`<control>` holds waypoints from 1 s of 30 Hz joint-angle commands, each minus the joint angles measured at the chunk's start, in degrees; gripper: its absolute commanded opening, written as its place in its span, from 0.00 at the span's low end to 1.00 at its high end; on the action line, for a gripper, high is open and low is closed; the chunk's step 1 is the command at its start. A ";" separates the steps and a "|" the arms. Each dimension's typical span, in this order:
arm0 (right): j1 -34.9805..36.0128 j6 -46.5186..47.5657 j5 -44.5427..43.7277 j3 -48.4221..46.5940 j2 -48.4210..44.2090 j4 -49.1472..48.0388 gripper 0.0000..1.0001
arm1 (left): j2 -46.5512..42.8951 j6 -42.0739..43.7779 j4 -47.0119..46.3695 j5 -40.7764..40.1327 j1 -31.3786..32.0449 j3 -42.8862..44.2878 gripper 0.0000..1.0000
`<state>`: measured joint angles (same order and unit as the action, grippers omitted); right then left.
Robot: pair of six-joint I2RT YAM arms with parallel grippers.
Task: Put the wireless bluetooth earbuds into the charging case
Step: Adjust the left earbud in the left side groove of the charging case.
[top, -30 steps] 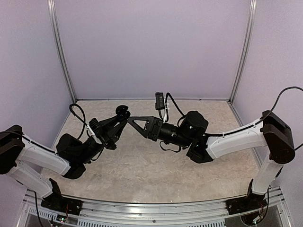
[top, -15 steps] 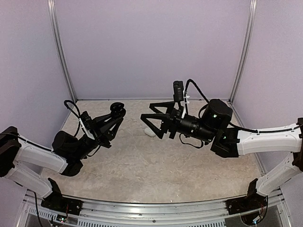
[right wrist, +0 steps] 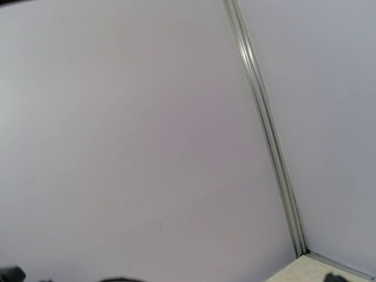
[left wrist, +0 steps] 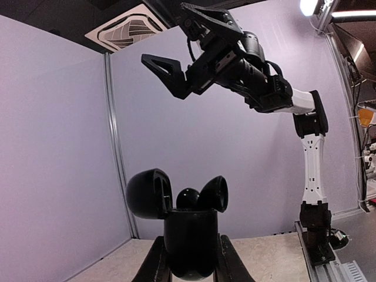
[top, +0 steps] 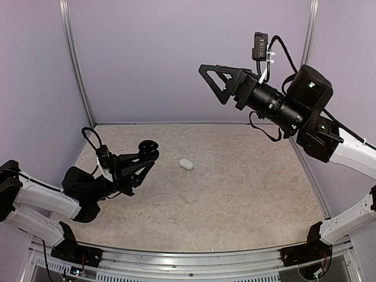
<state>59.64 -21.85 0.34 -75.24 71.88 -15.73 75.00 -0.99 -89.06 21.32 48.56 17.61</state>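
1. R arm (top: pixel 352 154): raised high at upper right of top view, wrist reaching toward upper centre. R gripper (top: pixel 212 84) has jaws spread wide and is empty.
2. L arm (top: pixel 41 197): low at lower left, forearm angled up-right. L gripper (left wrist: pixel 191 263) is clamped on 1 black rounded object (left wrist: pixel 188 226) w/ lobes on top.
3. Charging case (top: pixel 186 164): 1 small white oval, lying on table (top: pixel 247 194) at mid-frame, near L gripper but apart from it. Lid state: can't tell.
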 commanded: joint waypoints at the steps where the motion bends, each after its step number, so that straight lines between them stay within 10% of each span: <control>1: -3.27 -9.24 5.07 -0.26 2.67 4.62 1.00 | -0.37 -1.06 0.55 4.46 2.37 -1.16 0.03; 12: -11.14 -12.91 17.91 1.25 4.94 3.21 0.99 | 4.69 -4.97 3.75 16.52 2.95 4.04 0.03; 30: -8.60 22.68 29.62 1.31 0.79 33.35 0.99 | 11.62 -13.36 8.88 30.09 2.24 10.71 0.02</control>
<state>48.62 -6.74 26.89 -72.29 71.99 8.29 86.13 -13.13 -81.10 50.19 51.13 26.68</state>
